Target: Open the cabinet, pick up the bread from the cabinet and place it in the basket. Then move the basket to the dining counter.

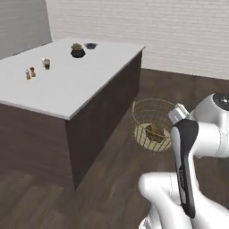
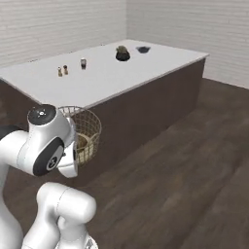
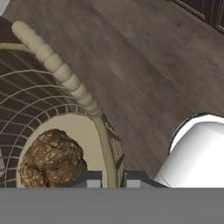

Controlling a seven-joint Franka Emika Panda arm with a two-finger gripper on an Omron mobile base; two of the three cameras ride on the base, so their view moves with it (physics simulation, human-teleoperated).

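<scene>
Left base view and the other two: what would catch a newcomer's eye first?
The round tan wire-mesh basket hangs in the air beside the dark end of the long white dining counter, above the wooden floor. A lumpy golden-brown bread lies on its flat bottom. In the hand view the gripper is closed on the basket's wall just below the rim.

Bread [image 3: 52,158] in jaw-gripped basket [image 3: 57,70]

arm shell [image 1: 210,129]: glossy white, rounded segments
joint covers [image 1: 184,167]: dark, elongated black panel
joint cap [image 2: 42,115]: round, dark grey disc
finger tips [image 3: 92,178]: small, dark grey blocks
</scene>
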